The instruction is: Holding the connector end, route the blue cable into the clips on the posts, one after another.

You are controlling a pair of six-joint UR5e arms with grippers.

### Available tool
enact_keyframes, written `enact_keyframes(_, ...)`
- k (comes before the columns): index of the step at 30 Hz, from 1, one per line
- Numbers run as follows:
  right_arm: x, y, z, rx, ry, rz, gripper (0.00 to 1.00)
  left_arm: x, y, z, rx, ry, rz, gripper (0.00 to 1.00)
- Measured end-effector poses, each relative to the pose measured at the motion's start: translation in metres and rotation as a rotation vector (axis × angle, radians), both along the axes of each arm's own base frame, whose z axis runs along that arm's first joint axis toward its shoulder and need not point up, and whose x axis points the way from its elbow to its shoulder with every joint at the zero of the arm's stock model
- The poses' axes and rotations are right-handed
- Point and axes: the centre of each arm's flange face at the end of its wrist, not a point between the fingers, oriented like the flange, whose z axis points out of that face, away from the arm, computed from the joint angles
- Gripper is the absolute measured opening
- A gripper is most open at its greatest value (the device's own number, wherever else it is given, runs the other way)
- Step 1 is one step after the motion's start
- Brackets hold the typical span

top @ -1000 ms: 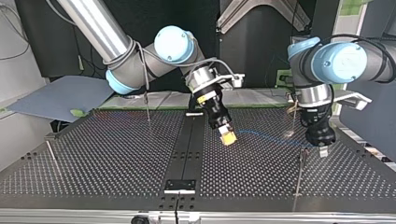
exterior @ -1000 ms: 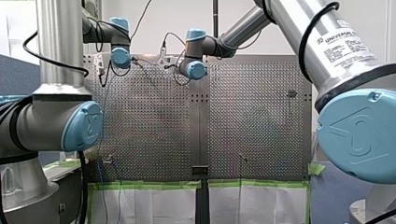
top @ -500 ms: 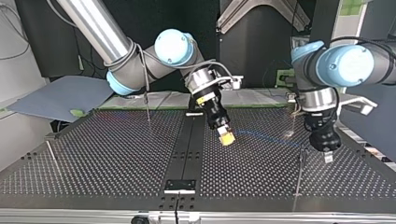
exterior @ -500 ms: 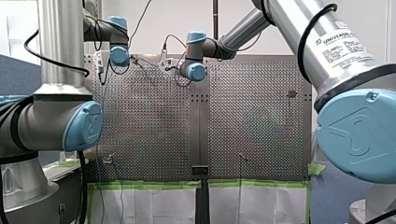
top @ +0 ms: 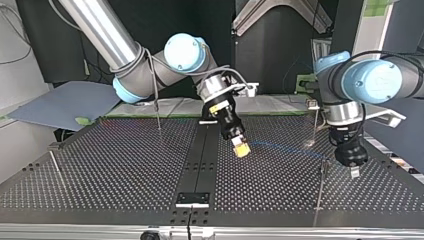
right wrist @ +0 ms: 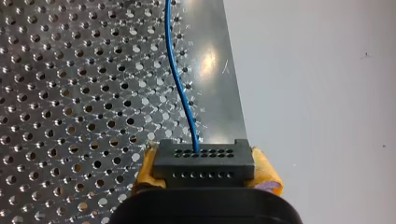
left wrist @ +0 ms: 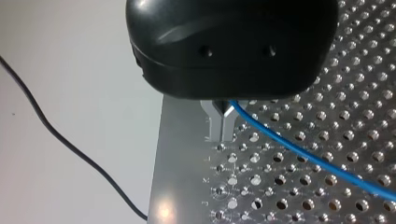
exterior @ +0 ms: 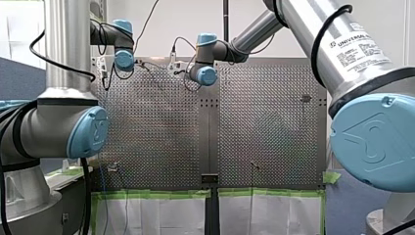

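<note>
Two arms, my left arm [top: 375,80] and my right arm [top: 100,30]; two grippers, my left gripper [top: 354,172] and my right gripper [top: 241,149]. One perforated table [top: 115,170]. One blue cable [left wrist: 299,151], one black connector [right wrist: 204,161]. Four posts in the top view: post [top: 158,114] and post [top: 315,122] at the table's far edge, post [top: 55,162] at its left edge, post [top: 320,192] near its front right corner

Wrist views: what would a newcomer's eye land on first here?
The thin blue cable running over the perforated metal table into a black connector block, clamped between my right gripper's yellow pads. In the left wrist view, the same cable leaves my left gripper's closed metal fingers.
</note>
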Motion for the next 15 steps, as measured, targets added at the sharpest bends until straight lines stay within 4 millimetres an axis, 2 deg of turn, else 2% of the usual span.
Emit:
enact_keyframes(8, -0.003, -0.010, -0.002, -0.002, -0.001, -0.010, 0.00, 0.008, 0.007, 0.002, -0.011, -0.031, -0.034, 0.00)
enact_keyframes(15, -0.004, -0.017, 0.002, -0.012, -0.006, -0.012, 0.00, 0.028, 0.011, 0.000, -0.031, -0.031, -0.085, 0.00)
